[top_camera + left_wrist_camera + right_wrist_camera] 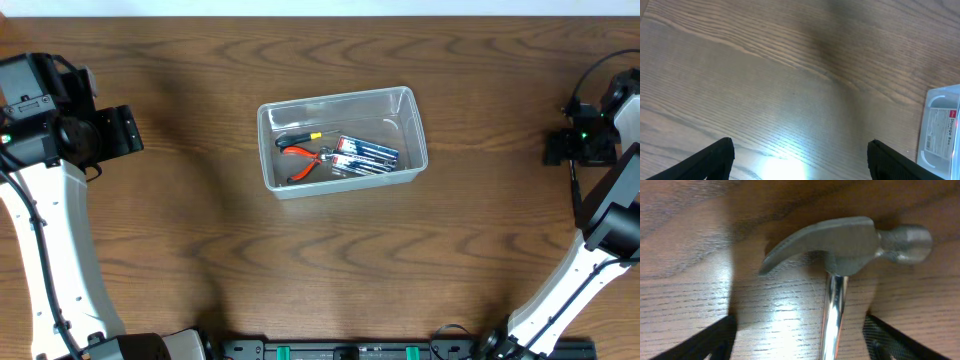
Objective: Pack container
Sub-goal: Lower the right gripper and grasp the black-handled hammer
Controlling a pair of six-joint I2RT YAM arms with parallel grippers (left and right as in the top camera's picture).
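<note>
The wooden table (200, 250) lies mostly bare, with the clear container (336, 97) at its middle, well apart from both arms. At the right edge the right gripper (802, 336) hangs over a claw hammer (840, 242), fingers apart either side of the chrome shaft and not touching it. I'd grip just below the heavy head so it won't swing. The left gripper (800, 155) is spread too, empty over bare wood. The carry looks unobstructed, but the rim needs clearing and the red-handled pliers (303, 160) and blue packets (365, 155) crowd the floor.
</note>
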